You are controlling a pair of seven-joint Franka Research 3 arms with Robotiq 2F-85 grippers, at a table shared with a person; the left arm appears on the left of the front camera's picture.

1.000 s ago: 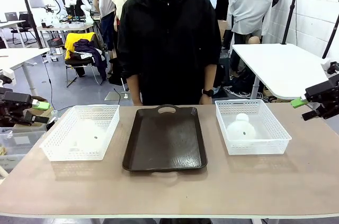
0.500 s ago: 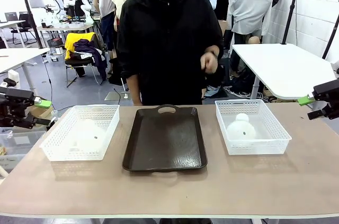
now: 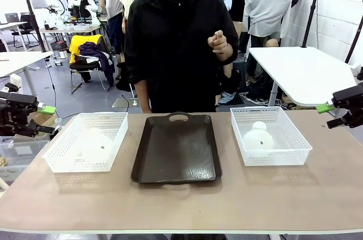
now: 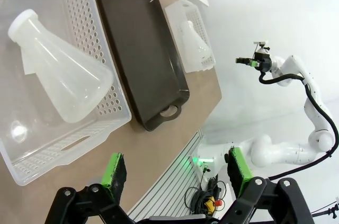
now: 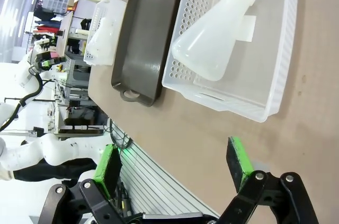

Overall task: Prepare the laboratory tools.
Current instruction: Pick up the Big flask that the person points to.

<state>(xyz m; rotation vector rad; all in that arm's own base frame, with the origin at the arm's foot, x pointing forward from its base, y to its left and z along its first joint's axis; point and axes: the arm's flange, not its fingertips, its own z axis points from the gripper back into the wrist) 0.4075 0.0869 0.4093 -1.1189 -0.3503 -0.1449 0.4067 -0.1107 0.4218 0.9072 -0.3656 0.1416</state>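
Gaping left tool [image 4: 175, 167], right tool [image 5: 174, 160], empty.

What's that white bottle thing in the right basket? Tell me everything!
A conical flask of cloudy, see-through white plastic: wide round base, sloping sides, narrow neck with a thicker rim. It seems to lie on its side in the white mesh basket right of the dark tray, neck toward the person. A small white square piece touches its side.

White arms [image 4: 312, 108], blk hands [image 4: 176, 166] w/ green pads [image 4: 114, 170].
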